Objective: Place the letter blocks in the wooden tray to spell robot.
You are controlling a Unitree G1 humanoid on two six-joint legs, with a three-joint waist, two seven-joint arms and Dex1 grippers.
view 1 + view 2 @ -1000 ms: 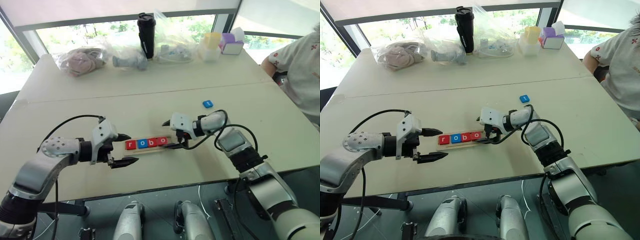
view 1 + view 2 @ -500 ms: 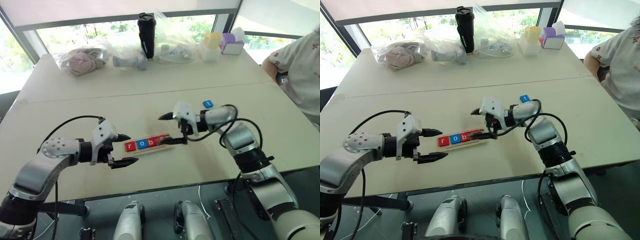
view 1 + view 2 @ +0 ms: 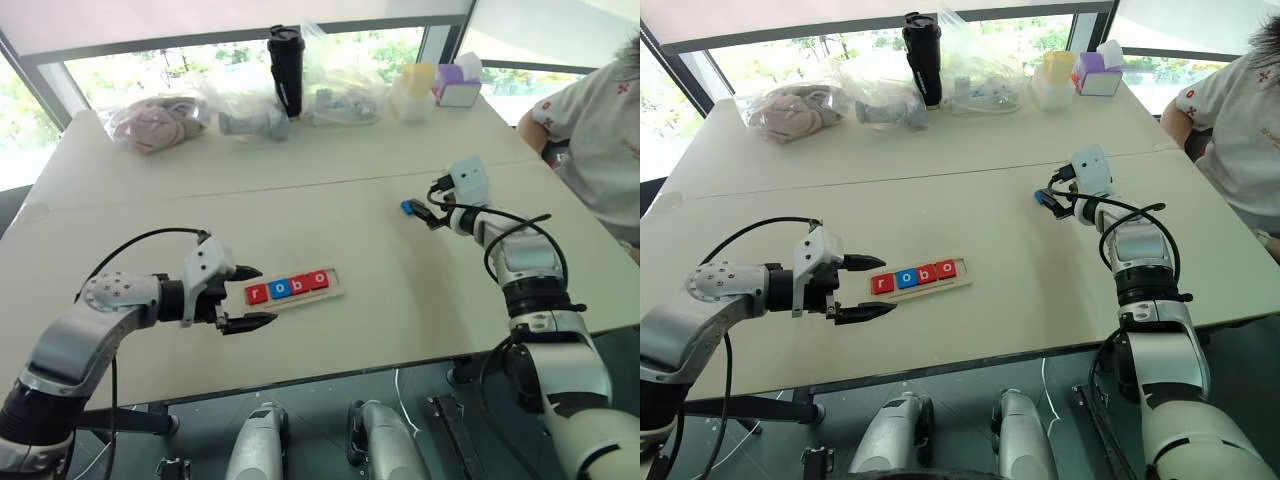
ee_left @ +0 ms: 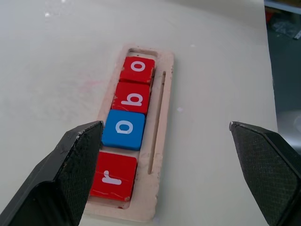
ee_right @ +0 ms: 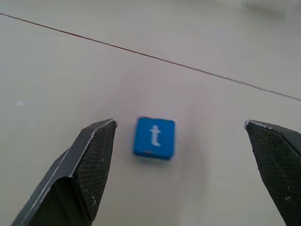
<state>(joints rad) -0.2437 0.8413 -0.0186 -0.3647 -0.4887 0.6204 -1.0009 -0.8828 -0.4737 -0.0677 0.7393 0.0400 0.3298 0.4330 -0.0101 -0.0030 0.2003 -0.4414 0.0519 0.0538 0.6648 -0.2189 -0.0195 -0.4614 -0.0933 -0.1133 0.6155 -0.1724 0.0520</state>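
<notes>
the tray [image 4: 160,117] is a long, narrow strip of pale wood with a raised rim and a thin groove along one side. it lies flat on the desk [image 3: 330,400], slightly slanted, just in front of the left claw [image 3: 248,297]. four tiles sit in it in a row, touching: a red r [image 4: 113,176], a blue o [image 4: 124,128], a red b [image 4: 133,97] and a red o [image 4: 138,69], reading "robo". the slot past the last o is bare wood.

the fifth tile, a blue t [image 5: 154,137], lies flat on the desk well apart from the tray, toward the robot's right, near the seam [image 5: 197,69] between the two desk tops. it is a small square with rounded corners and a white lowercase letter.

the right claw [image 3: 424,208] hovers at the t with its fingers spread wide; in the right wrist view the tile lies between them, nearer one finger [image 5: 89,155], touching neither. the left claw is also spread wide and holds nothing, its tips pointing at the r end of the tray.

at the far edge of the desk stand a black tumbler [image 3: 286,70], clear bags [image 3: 340,75] and small boxes [image 3: 455,85]. a person's sleeve [image 3: 600,130] shows at the right.
</notes>
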